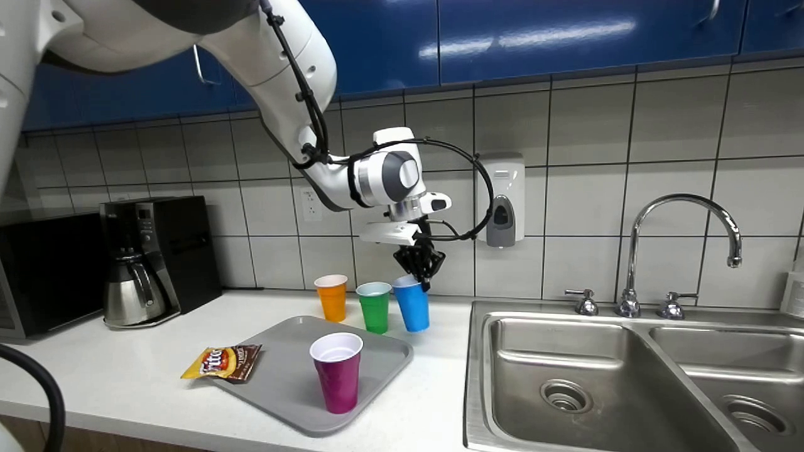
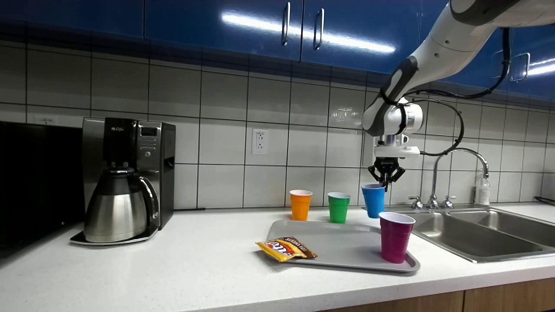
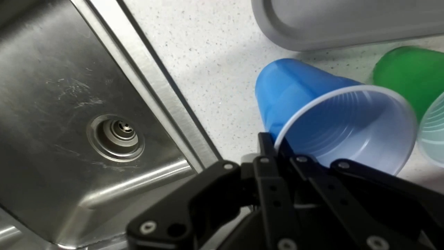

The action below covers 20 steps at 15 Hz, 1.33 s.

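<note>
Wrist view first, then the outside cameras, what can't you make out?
Blue cup, part of its rim: wrist view, covered by the gripper.
Green cup: wrist view, cut off by the right edge.
Gray tray: wrist view, cut off by the top and right edges.
Bottle: in an exterior view, cut off by the right edge.
Snack bag, small print: in both exterior views, blurred.

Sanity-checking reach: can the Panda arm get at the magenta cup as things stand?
Probably not: the fingers are closed on the rim of the blue plastic cup, so they'd need freeing first. Otherwise the way looks open: the magenta plastic cup stands upright on the gray tray, nothing visible over its mouth.
</note>
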Tool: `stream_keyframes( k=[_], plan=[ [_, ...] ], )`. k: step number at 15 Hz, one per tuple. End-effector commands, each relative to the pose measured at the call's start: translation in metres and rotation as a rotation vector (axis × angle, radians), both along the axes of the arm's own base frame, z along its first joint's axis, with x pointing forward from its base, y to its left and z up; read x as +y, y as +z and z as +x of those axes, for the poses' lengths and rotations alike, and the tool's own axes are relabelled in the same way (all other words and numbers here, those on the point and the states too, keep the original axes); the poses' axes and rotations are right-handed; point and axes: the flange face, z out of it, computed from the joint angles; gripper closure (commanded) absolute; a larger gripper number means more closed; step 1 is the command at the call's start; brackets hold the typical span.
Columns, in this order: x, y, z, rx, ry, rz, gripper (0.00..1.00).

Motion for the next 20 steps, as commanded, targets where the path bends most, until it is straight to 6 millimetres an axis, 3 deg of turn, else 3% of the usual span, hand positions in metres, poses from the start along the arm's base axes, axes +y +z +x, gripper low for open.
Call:
stream_keyframes(
  k=[1,5,11,20],
  plan=[
    [0.016,0.023,-0.024,-0.026,0.068,0.05,0.99],
    [0.033,0.027,-0.038,-0.025,0.141,0.068,0.99],
    [0.049,0.015,-0.059,0.011,0.225,0.068,0.99],
    [0.052,-0.008,-0.072,0.043,0.287,0.076,0.99]
  ],
)
